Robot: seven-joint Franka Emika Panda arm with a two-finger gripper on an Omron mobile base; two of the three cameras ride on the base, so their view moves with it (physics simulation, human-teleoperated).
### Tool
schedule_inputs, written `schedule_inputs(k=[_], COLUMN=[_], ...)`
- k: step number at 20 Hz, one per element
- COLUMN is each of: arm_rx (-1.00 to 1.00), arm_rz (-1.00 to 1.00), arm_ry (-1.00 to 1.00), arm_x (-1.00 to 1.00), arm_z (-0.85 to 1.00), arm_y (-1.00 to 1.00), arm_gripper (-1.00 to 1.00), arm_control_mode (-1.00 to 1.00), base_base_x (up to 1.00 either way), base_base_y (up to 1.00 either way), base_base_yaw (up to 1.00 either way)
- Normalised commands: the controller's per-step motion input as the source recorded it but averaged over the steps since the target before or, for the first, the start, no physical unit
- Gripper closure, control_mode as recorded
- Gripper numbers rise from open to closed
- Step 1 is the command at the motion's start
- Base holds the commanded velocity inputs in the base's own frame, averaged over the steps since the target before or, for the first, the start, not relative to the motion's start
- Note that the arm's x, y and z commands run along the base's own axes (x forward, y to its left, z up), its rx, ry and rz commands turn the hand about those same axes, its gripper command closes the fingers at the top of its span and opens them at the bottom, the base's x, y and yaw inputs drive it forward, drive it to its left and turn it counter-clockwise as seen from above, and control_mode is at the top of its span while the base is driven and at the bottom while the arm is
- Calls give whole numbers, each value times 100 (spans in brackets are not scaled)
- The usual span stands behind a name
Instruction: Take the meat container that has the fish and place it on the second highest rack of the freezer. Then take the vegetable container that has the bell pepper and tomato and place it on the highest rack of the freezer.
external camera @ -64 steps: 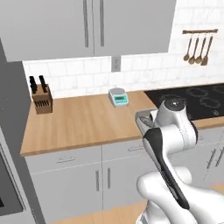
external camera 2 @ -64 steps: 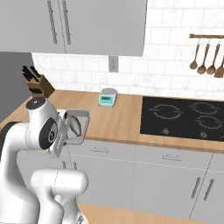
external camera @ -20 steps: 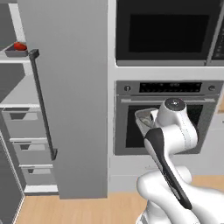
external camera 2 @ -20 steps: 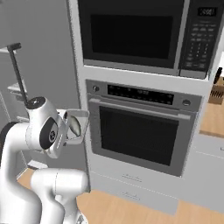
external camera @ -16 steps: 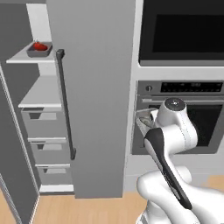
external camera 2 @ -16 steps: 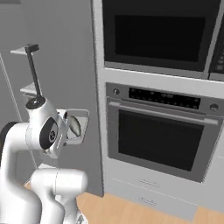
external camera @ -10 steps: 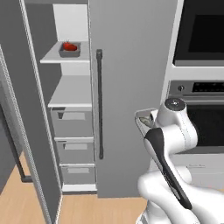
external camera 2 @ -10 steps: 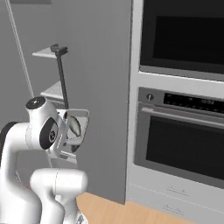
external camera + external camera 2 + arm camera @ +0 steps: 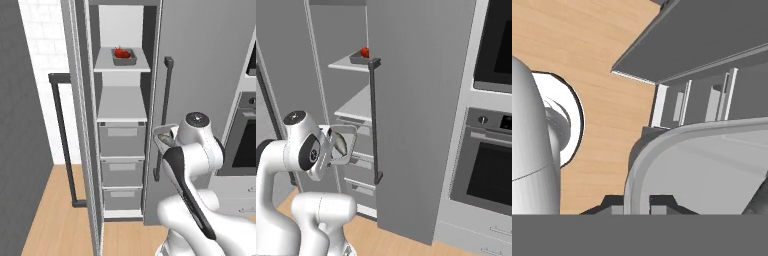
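Freezer: the tall grey freezer (image 9: pixel 200 60) stands with its left door (image 9: pixel 82 125) swung open, the white inner compartment and three grey drawers (image 9: pixel 122 167) exposed; its right door, with a long dark bar handle (image 9: pixel 374 120), is closed.

Vegetable container: the shallow grey vegetable container (image 9: pixel 124 56) with red round pieces sits on the highest rack (image 9: pixel 122 65), toward the front of the compartment; from the right base view its red contents peek out just behind the top of the handle (image 9: pixel 362 54).

Second rack: the white shelf (image 9: pixel 121 105) below it lies just above the drawers.

Meat container: the grey meat container (image 9: pixel 707 165) is carried at the arm's hand, its raised rim curving across the hand view; in the base views it is tilted on edge beside the arm (image 9: pixel 341 145), in front of the freezer at about drawer height.

Tool: the tool (image 9: pixel 637 206) is clenched on the rim of the meat container, finger tips on either side of the rim.

Oven: a black-glass built-in oven (image 9: pixel 491 180) stands to the right of the freezer.

Floor: pale wood planks (image 9: pixel 52 215) run beneath the open door.
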Motion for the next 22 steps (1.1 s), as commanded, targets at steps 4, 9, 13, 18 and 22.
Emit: schedule_inputs(k=[4,9,13,18,22], arm_rx=[0,0,0,0,0], arm_rz=[0,0,0,0,0], arm_ry=[0,0,0,0,0], arm_x=[0,0,0,0,0], arm_z=[0,0,0,0,0], arm_y=[0,0,0,0,0], arm_gripper=[100,100,100,100,100], arm_control_mode=[100,100,100,100,100], base_base_x=[19,25,53,62,17], base_base_y=[0,2,17,31,46], base_base_yaw=[0,0,-1,-5,-6])
